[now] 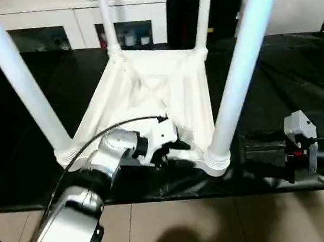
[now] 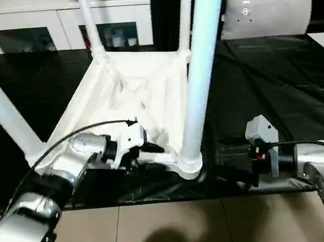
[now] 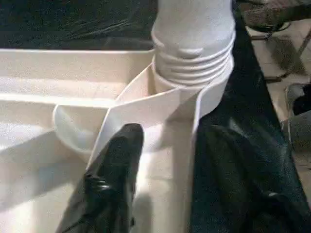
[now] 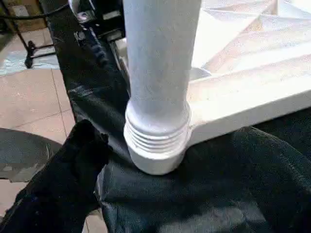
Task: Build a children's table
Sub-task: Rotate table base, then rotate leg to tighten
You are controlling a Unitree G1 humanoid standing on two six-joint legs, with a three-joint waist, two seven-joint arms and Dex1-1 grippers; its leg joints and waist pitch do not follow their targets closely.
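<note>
Tabletop (image 1: 164, 91) upside down, 4 legs (image 1: 236, 75) up | left gripper (image 1: 169, 150) straddles rim, half-closed | right gripper (image 2: 231, 168) wide

A white tube leg (image 3: 193, 29) stands in the upper middle of the frame, its ribbed collar seated in the round corner socket (image 3: 194, 80) of the white tabletop (image 3: 58, 73). The left gripper (image 3: 165, 165) straddles the tabletop's side wall: one black finger (image 3: 114, 179) inside at lower left, the other over black sheeting (image 3: 63, 22) at lower right.
</note>
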